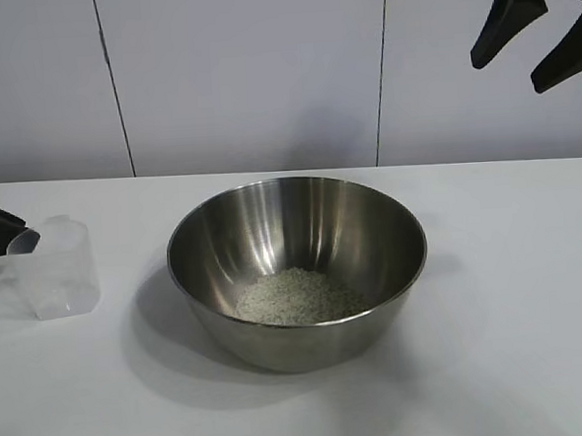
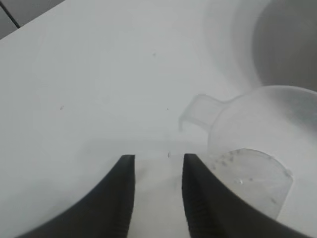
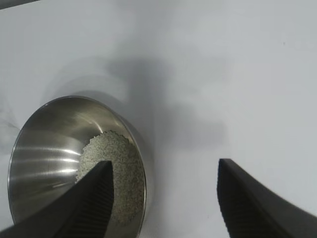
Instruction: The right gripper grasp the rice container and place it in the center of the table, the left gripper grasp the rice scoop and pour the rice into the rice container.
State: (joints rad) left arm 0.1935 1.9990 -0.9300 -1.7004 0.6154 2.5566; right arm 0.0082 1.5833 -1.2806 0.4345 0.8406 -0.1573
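The rice container (image 1: 271, 219), a wide shiny steel bowl, stands in the middle of the white table (image 1: 514, 313) with a low heap of rice (image 1: 296, 297) in its bottom. To its left the rice scoop (image 1: 59, 272), a clear plastic cup, rests on the table with its handle (image 2: 197, 110) towards my left gripper (image 1: 5, 235). That gripper (image 2: 158, 157) is open just short of the handle, with only bare table between its fingers. A few grains cling inside the scoop (image 2: 257, 148). My right gripper (image 1: 510, 76) hangs open high off to the right of the bowl; from there it (image 3: 165, 162) looks down on bowl (image 3: 44, 144) and rice (image 3: 111, 168).
A pale panelled wall (image 1: 243, 73) closes off the far edge of the table. White tabletop stretches right of the bowl and in front of it. The bowl's blurred rim (image 2: 292, 44) lies just beyond the scoop as seen from the left wrist.
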